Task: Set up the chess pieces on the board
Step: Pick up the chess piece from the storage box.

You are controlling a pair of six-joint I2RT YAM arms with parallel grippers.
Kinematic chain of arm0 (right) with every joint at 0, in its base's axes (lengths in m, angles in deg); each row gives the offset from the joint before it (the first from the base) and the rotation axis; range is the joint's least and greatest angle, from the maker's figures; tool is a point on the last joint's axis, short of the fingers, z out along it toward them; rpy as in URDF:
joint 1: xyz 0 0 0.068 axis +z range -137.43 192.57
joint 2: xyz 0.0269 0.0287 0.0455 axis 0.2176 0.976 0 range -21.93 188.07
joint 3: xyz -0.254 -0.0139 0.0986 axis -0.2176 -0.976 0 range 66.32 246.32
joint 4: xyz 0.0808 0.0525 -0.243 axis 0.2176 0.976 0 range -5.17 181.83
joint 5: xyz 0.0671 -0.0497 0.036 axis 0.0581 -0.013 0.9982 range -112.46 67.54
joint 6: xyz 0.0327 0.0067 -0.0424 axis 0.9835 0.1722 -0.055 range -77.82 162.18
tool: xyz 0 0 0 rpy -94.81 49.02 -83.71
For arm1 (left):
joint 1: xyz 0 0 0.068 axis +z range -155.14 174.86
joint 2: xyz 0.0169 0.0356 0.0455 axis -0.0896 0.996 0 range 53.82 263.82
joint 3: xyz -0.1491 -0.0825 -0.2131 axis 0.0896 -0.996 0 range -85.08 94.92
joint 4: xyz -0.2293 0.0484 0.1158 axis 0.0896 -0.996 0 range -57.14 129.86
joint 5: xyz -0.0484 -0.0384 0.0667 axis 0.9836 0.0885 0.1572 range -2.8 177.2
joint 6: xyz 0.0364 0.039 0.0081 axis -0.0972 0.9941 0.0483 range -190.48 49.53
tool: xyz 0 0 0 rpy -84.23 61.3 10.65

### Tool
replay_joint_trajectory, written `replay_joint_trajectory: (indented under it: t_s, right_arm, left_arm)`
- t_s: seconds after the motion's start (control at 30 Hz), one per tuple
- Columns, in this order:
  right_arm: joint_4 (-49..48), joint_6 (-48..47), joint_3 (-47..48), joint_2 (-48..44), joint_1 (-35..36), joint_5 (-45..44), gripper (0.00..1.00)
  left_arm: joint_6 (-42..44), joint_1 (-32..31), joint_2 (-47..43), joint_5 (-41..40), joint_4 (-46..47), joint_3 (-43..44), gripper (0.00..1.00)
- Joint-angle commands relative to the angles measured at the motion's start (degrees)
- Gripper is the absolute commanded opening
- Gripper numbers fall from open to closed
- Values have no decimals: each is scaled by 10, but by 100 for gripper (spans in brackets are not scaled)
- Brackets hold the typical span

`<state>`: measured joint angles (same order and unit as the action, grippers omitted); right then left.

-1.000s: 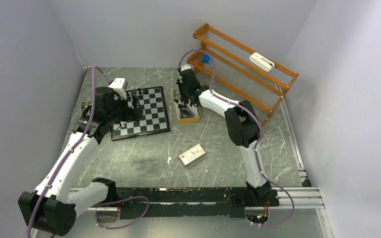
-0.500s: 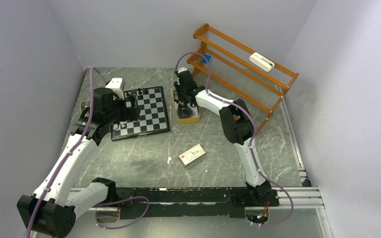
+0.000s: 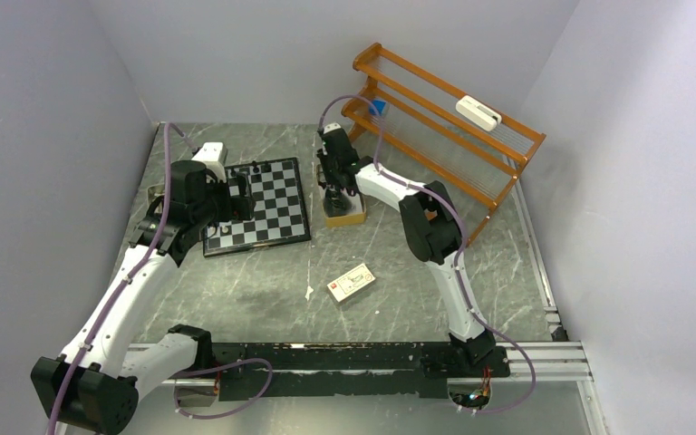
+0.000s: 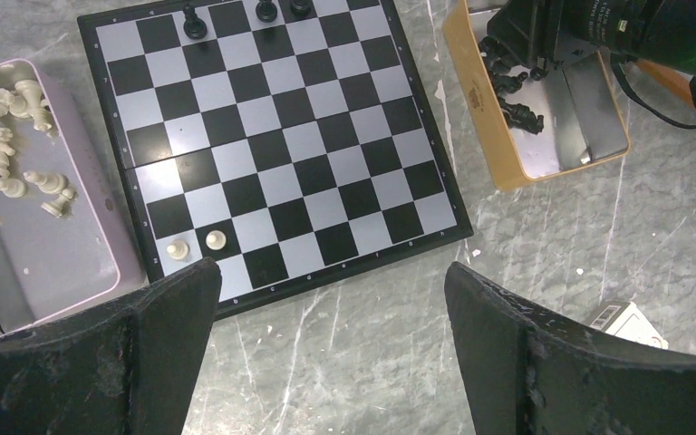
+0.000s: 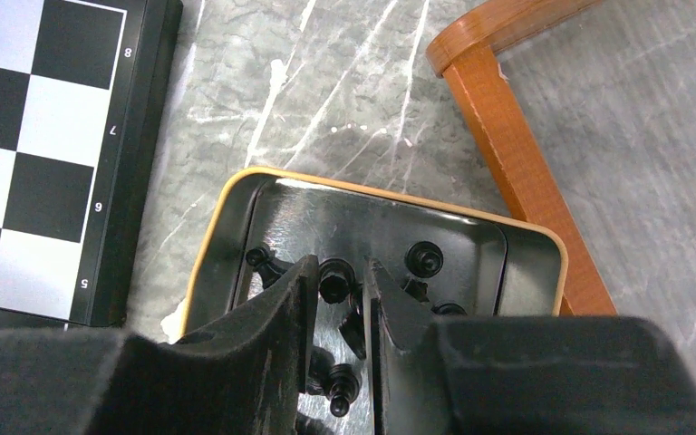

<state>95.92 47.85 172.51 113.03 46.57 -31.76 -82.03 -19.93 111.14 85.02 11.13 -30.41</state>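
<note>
One black piece (image 5: 334, 280) stands between the tips of the right gripper (image 5: 338, 272), whose fingers (image 5: 276, 317) are close together and not yet clamped on its head. More black pieces (image 5: 424, 257) lie just beyond and beside the fingertips, all inside the tan tin (image 5: 372, 222). The board (image 5: 36, 136) lies to the left of these fingers, apart from the tin. A wooden rack (image 5: 507, 154) stands to their right. The left gripper (image 4: 326, 353) hangs above the board's near edge, its fingers (image 4: 163, 344) spread wide with nothing between them. Ahead of them, three black figures (image 4: 196, 20) stand at the board's far edge, and two pale pieces (image 4: 216, 240) stand in its near left corner. Left of the left finger, a lilac tray (image 4: 72, 263) holds the loose pale figures (image 4: 0, 154).
</note>
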Motion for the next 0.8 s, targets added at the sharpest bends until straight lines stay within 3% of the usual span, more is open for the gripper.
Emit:
replay_joint_trajectory:
  t_s: [0.0,0.1,0.23,0.77]
  right_arm:
    - [6,-7,23,20,3,-12,28]
    - [7,-7,24,21,4,-13,27]
    - [6,-11,22,17,4,-16,19]
    - [36,-13,41,-62,33,-27,15]
  left_arm:
    - [2,1,-11,-9,0,1,98]
    - [2,1,-11,-10,0,2,98]
    - [2,2,-12,-12,0,1,98]
    - [-3,3,-24,-30,1,-1,98]
